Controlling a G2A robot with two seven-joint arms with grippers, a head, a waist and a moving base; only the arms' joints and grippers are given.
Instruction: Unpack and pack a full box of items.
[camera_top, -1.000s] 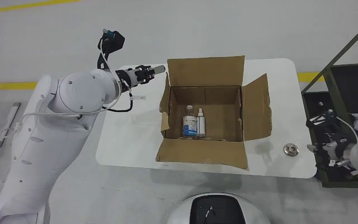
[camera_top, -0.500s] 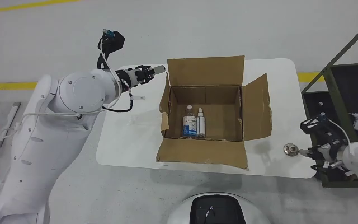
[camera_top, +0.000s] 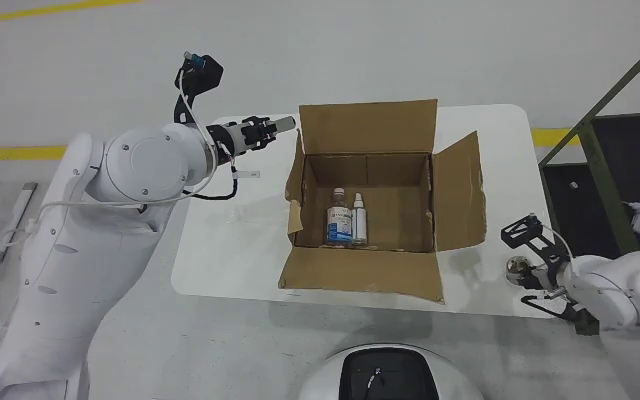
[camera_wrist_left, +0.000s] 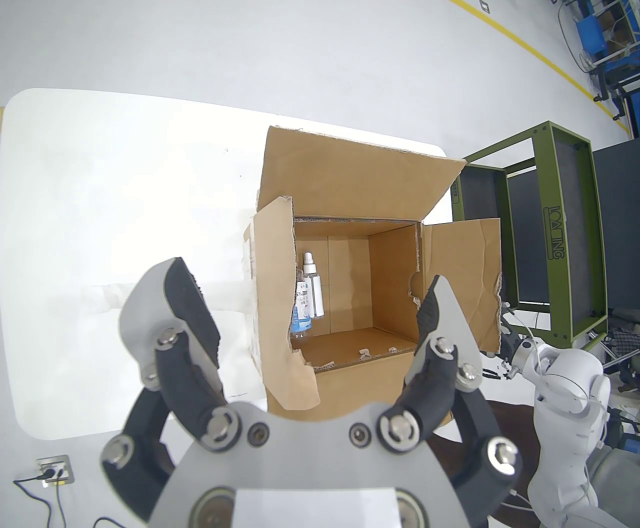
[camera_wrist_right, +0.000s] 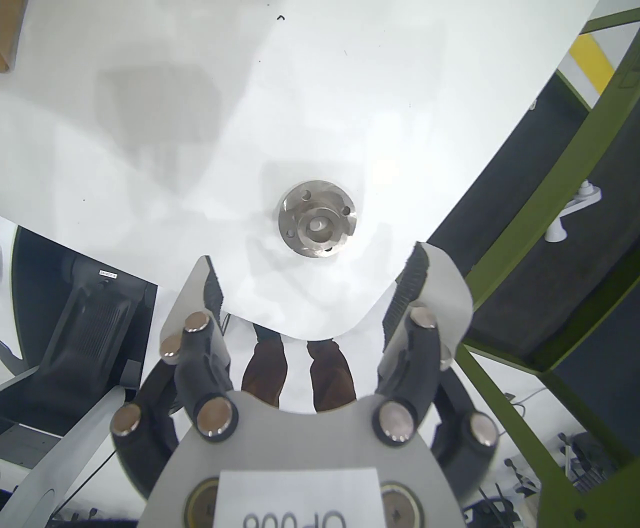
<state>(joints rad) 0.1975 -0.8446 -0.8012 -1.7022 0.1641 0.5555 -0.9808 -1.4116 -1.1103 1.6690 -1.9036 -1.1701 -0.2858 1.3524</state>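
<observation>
An open box (camera_top: 368, 200) sits mid-table (camera_top: 230, 240) with its flaps spread; a bottle (camera_top: 339, 222) and a slimmer spray bottle (camera_top: 359, 222) sit side by side in its near left part. The left gripper (camera_wrist_left: 305, 295) hangs over the table's far edge, just beside the box's far left corner, fingers apart and empty. The right gripper (camera_wrist_right: 315, 280) hovers at the near right corner, fingers spread with nothing between them, close to a metal disc (camera_wrist_right: 317, 219) lying on the table there.
</observation>
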